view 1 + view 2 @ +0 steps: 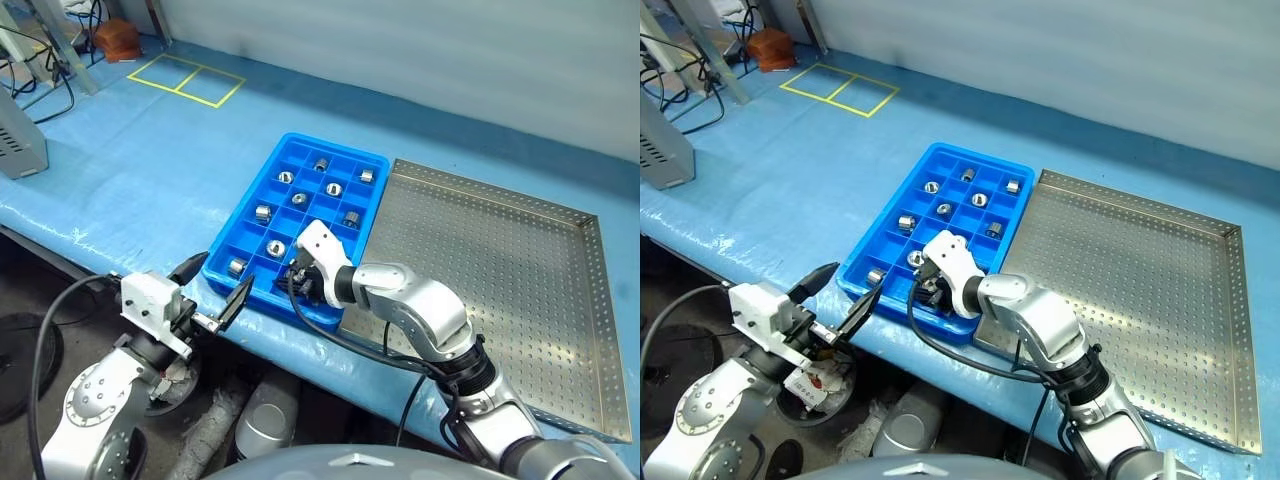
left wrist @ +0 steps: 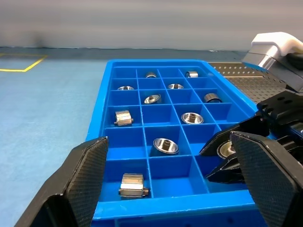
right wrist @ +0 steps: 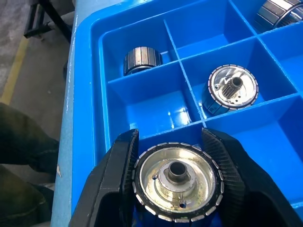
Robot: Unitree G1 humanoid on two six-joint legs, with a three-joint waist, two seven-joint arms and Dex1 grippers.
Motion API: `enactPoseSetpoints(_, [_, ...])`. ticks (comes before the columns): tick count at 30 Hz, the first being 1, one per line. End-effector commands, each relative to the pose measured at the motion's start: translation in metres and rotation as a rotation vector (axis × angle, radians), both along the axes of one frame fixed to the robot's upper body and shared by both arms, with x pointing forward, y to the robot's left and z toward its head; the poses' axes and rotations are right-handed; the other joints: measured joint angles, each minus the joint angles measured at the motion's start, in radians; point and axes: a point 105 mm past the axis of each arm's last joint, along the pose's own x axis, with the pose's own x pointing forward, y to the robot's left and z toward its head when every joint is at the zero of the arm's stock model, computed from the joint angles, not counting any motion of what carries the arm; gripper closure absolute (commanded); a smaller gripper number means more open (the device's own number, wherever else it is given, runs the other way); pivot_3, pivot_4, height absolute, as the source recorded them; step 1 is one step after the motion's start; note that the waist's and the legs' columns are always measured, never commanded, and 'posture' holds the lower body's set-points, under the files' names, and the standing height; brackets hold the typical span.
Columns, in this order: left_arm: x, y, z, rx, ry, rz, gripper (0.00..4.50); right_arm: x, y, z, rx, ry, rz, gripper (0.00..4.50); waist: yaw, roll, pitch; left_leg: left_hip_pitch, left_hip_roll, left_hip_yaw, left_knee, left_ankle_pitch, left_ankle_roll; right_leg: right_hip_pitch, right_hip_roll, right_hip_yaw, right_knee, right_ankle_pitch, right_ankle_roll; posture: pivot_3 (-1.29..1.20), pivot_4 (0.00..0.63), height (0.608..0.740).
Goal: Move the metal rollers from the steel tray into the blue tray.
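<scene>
Left gripper [image 1: 213,288] hovered level, jaws wide; right gripper [image 3: 177,182] angled down, jaws flanking ribbed silver metal roller [image 3: 176,182] in gridded blue plastic tray [image 1: 262,170].

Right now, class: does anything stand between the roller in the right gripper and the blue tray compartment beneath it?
Nothing visible does. The roller sits between the right gripper's fingers, directly over a near-row compartment of the blue tray. That cell shows only blue plastic; the neighbouring rollers lie behind their own dividers.

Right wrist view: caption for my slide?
Right end effector flanks a metal roller over a near-row compartment of the blue tray.
</scene>
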Motion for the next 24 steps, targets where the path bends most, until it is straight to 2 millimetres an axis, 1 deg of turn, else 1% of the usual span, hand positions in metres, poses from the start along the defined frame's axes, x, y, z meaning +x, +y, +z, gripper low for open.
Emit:
enactPoseSetpoints(1, [0.001, -0.004, 0.005, -0.007, -0.016, -0.033, 0.0, -0.001, -0.001, 0.012, 0.049, -0.021, -0.021, 1.12, -0.001, 0.0, 0.0, 0.0, 0.0, 0.0, 0.0, 0.0, 0.0, 0.0, 0.0, 0.0, 0.0, 0.0, 0.0, 0.48, 0.15, 0.74])
enactPoseSetpoints(4, [0.002, -0.006, 0.007, -0.008, -0.02, -0.051, 0.0, 0.0, -0.002, 0.016, 0.067, -0.027, -0.036, 0.16, -0.003, 0.0, 0.0, 0.0, 0.0, 0.0, 0.001, 0.0, -0.001, 0.0, 0.0, 0.0, 0.0, 0.0, 0.0, 0.47, 0.15, 0.74])
enactPoseSetpoints(5, [0.004, -0.007, 0.008, -0.008, -0.025, -0.06, 0.0, 0.0, -0.004, 0.021, 0.085, -0.044, -0.044, 0.02, -0.005, 0.0, 0.0, 0.0, 0.0, 0.0, 0.001, 0.0, -0.001, 0.0, 0.0, 0.0, 0.0, 0.0, 0.0, 0.46, 0.15, 0.74])
enactPoseSetpoints(8, [0.01, -0.011, 0.012, -0.007, -0.037, -0.088, 0.0, 0.001, -0.012, 0.038, 0.147, -0.101, -0.073, 0.02, -0.007, 0.0, 0.0, 0.0, 0.0, -0.001, 0.002, 0.0, -0.001, 0.001, 0.0, -0.001, 0.0, 0.0, 0.0, 0.43, 0.15, 0.74])
enactPoseSetpoints(10, [0.017, -0.013, 0.013, 0.026, -0.044, -0.104, 0.0, 0.002, -0.02, 0.047, 0.165, -0.153, -0.11, 0.02, -0.016, 0.0, 0.0, 0.0, 0.0, -0.001, 0.002, 0.0, -0.001, 0.001, 0.0, -0.001, 0.0, 0.0, 0.0, 0.38, 0.15, 0.74])
enactPoseSetpoints(12, [0.023, -0.013, 0.013, 0.036, -0.038, -0.114, 0.0, 0.002, -0.027, 0.051, 0.168, -0.186, -0.141, 0.02, -0.028, 0.0, -0.001, 0.0, 0.0, -0.001, 0.002, 0.0, 0.0, 0.001, 0.0, -0.001, 0.0, 0.0, 0.0, 0.36, 0.15, 0.74])
enactPoseSetpoints(16, [0.041, -0.024, 0.022, 0.054, -0.068, -0.193, 0.0, -0.001, -0.053, 0.06, 0.165, -0.27, -0.245, 0.02, -0.064, 0.0, -0.001, 0.0, 0.0, -0.002, 0.003, 0.0, 0.0, 0.002, 0.0, -0.001, 0.0, 0.0, 0.0, 0.25, 0.15, 0.74])
enactPoseSetpoints(18, [0.047, -0.029, 0.023, 0.064, -0.072, -0.219, 0.0, -0.003, -0.062, 0.061, 0.159, -0.287, -0.282, 0.02, -0.097, 0.0, -0.001, 0.0, -0.001, -0.002, 0.003, 0.001, 0.0, 0.002, 0.0, -0.001, 0.0, 0.001, 0.001, 0.23, 0.15, 0.74])
enactPoseSetpoints(21, [0.062, -0.035, 0.023, 0.097, -0.07, -0.248, 0.0, -0.001, -0.083, 0.065, 0.135, -0.343, -0.395, 0.02, -0.159, 0.0, -0.001, 0.0, -0.001, -0.002, 0.005, 0.001, 0.001, 0.003, 0.0, 0.0, 0.001, 0.001, 0.001, 0.15, 0.15, 0.74])
enactPoseSetpoints(24, [0.077, -0.039, 0.022, 0.113, -0.068, -0.238, 0.0, -0.003, -0.104, 0.064, 0.059, -0.414, -0.491, 0.02, -0.223, 0.0, -0.001, 0.0, -0.001, -0.003, 0.006, 0.002, 0.002, 0.004, 0.001, 0.001, 0.002, 0.001, 0.001, 0.1, 0.15, 0.74])
